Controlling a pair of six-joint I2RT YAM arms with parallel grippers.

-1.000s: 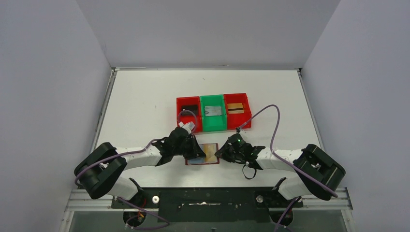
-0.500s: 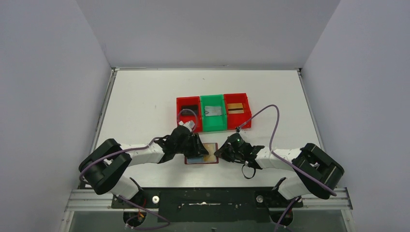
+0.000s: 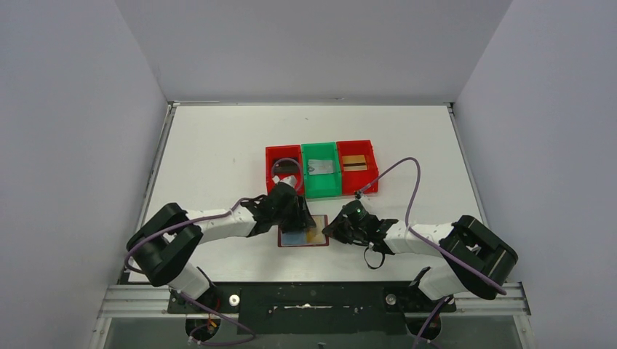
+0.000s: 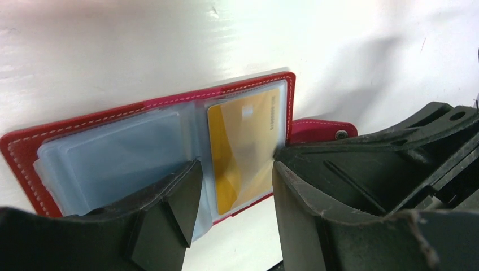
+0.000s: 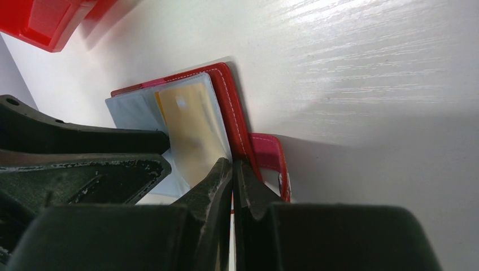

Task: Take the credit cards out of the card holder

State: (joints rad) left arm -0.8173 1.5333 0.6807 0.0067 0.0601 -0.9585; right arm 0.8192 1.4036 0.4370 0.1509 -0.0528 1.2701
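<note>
— Jaws on the left gripper (image 4: 234,169): how do they stand?
— Spread, pinching nothing. They hang over the open card holder (image 4: 113,158), which lies flat on the white table (image 4: 113,45), low in the centre of the overhead view.
— And the right gripper (image 5: 233,164)?
— Pressed together, tips at the holder's right edge, beside the snap tab (image 5: 271,161). Whether a sleeve is caught between them, I cannot tell.
— Cards?
— A gold card (image 4: 244,144) sits in the right-hand sleeve. Above the holder, a silvery card (image 3: 322,166) lies in the green bin (image 3: 320,193), and a second gold card (image 3: 354,162) in the right red bin (image 3: 371,174).
</note>
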